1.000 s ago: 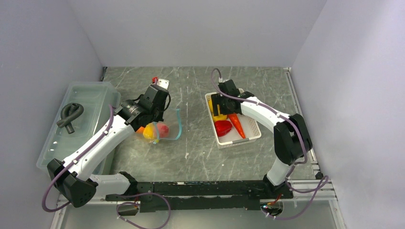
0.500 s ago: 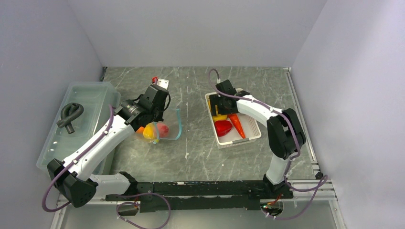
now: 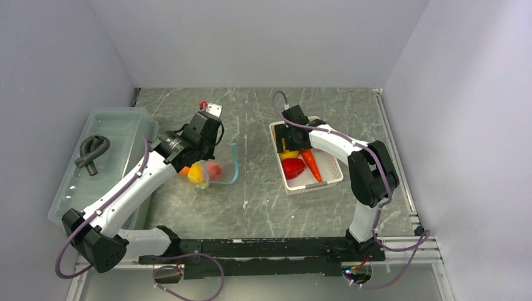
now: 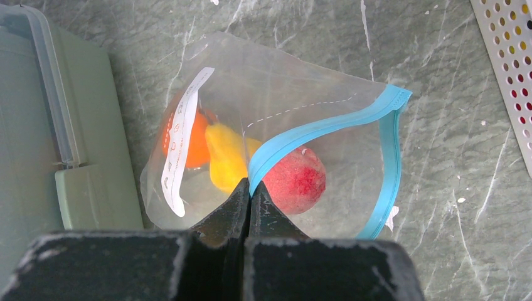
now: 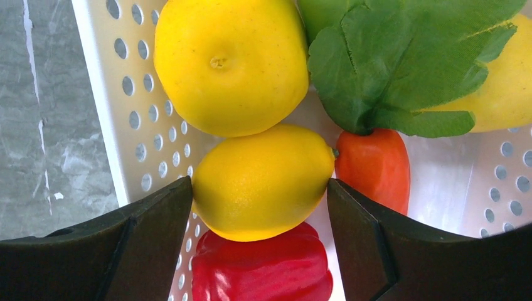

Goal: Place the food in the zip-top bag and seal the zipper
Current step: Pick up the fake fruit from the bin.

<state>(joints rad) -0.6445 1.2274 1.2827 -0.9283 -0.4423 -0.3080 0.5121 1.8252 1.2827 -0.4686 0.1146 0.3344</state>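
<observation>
The clear zip-top bag (image 4: 295, 94) lies on the table, mouth open, also in the top view (image 3: 207, 172). It holds an orange fruit (image 4: 194, 141), a yellow fruit (image 4: 229, 160) and a red-blushed peach (image 4: 295, 182). My left gripper (image 4: 250, 188) is shut on the teal-blue zipper (image 4: 389, 144) and pinches one lip of the mouth. My right gripper (image 5: 260, 185) is down in the white perforated basket (image 5: 106, 100), its fingers touching both ends of a yellow lemon (image 5: 263, 169). Another yellow fruit (image 5: 229, 63), the green leafy piece (image 5: 389, 63), the carrot (image 5: 376, 166) and the red pepper (image 5: 263, 269) lie around it.
A large translucent lidded bin (image 3: 119, 125) with a black hose (image 3: 92, 152) on it stands at the left, close to the bag. A small red and white object (image 3: 210, 106) is mounted on my left gripper. The basket (image 3: 329, 179) sits right of centre.
My right arm has shifted slightly left and settled lower into the basket over the lemon. My left arm and the bag have not moved.
</observation>
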